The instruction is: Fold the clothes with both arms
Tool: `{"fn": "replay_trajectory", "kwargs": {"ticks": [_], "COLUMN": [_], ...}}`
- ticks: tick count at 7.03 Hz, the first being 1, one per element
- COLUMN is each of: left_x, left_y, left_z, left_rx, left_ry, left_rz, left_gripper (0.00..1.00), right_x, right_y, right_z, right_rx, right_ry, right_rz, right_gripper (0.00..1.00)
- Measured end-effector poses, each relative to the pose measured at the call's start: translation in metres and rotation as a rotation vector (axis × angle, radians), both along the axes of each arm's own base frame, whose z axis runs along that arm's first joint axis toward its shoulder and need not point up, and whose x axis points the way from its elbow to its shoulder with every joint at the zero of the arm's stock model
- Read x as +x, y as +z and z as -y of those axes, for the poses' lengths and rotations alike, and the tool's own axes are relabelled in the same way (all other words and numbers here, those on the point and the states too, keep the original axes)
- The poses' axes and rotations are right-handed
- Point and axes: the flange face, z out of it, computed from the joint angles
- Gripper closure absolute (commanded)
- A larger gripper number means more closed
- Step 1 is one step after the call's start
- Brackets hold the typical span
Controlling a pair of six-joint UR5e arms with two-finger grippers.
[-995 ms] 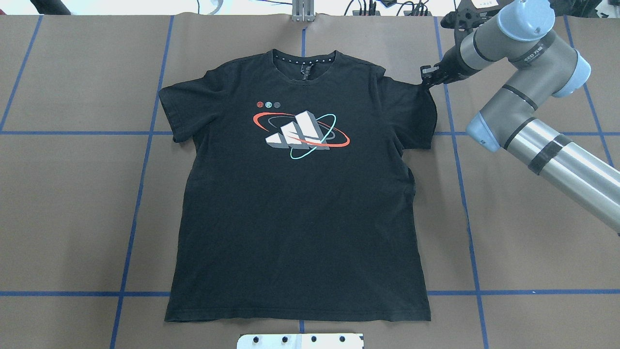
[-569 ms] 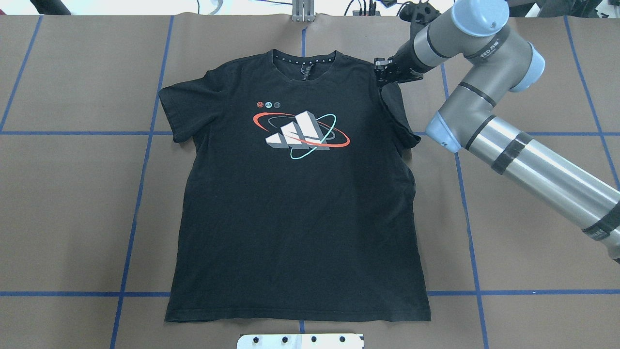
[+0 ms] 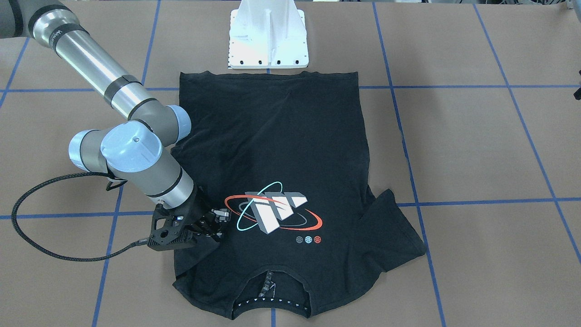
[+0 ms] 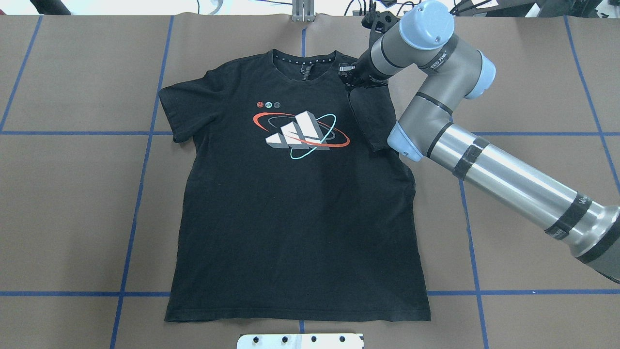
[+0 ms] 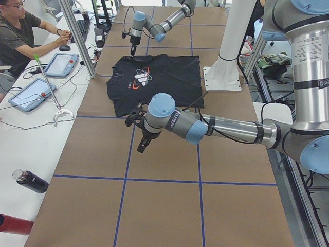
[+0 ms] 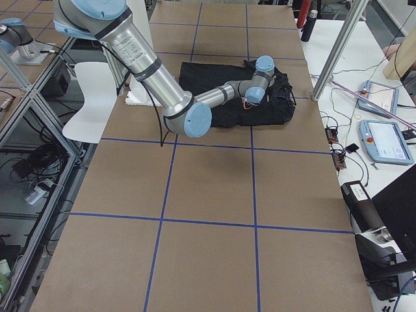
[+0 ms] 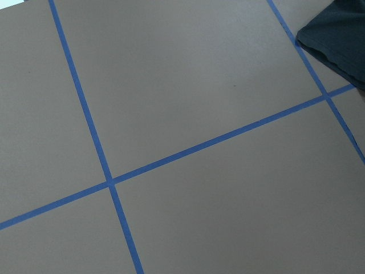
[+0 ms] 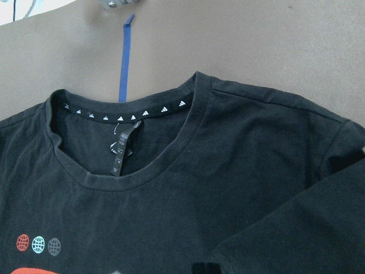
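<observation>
The black T-shirt [image 4: 290,218] lies flat on the brown table with its graphic side [image 4: 302,133] up and its collar at the far edge. My right gripper [image 4: 348,78] is shut on the shirt's right sleeve [image 4: 370,116]. It holds the sleeve lifted and folded inward over the chest, just right of the collar. From the front the right gripper [image 3: 217,223] sits beside the graphic on the T-shirt [image 3: 281,136]. The right wrist view shows the collar [image 8: 122,148]. My left gripper [image 5: 140,145] hovers over bare table beyond the shirt's left sleeve; it is open.
Blue tape lines [image 4: 140,194] grid the brown table cover. The white base block [image 4: 300,341] sits at the near edge by the shirt's hem. A person [image 5: 18,36] sits at a side bench with tablets [image 5: 61,64] and a bottle [image 5: 31,181].
My right gripper has travelled left from the shirt's outer right edge to near the collar, carrying the sleeve over the shirt body. The rest of the shirt has stayed put.
</observation>
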Motion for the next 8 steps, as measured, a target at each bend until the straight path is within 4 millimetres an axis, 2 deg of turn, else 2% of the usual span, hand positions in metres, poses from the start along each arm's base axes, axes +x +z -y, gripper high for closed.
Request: {"fn": "replay_trajectory", "kwargs": {"ticks": [1,2,3,4,5,6,7,8], "left_x": [0.003,0.012,0.035,0.067,0.104,0.149,0.192,0.226], "left_y": [-0.009,-0.03,-0.056,-0.081,-0.099,-0.11,-0.11,-0.099], "left_z": [0.013,0.042,0.074,0.098,0.117,0.132,0.148,0.173], "left_rx": [-0.009,-0.014,-0.02,-0.037,-0.058,-0.07,-0.084,-0.096], "left_ry": [-0.015,-0.04,-0.048,-0.045,-0.046,-0.036,-0.012,0.006], "left_rz": [-0.026,-0.059,-0.092,-0.124,-0.145,-0.149,-0.149,-0.15], "left_gripper": [0.0,0.0,0.0,0.0,0.01,0.02,0.02,0.07], "right_x": [-0.011,-0.023,-0.03,-0.029,-0.018,0.002,0.029,0.06], "right_y": [0.002,0.003,-0.001,-0.008,-0.01,-0.009,-0.003,0.007], "right_z": [-0.004,-0.008,-0.014,-0.024,-0.042,-0.069,-0.098,-0.127], "right_rx": [-0.001,-0.016,-0.034,-0.039,-0.041,-0.046,-0.049,-0.046], "right_ry": [0.016,0.042,0.068,0.076,0.067,0.04,0.011,-0.005], "right_rz": [-0.014,-0.021,-0.013,0.005,0.022,0.042,0.063,0.08], "right_gripper": [0.01,0.0,0.0,0.0,0.0,0.0,0.0,0.0]}}
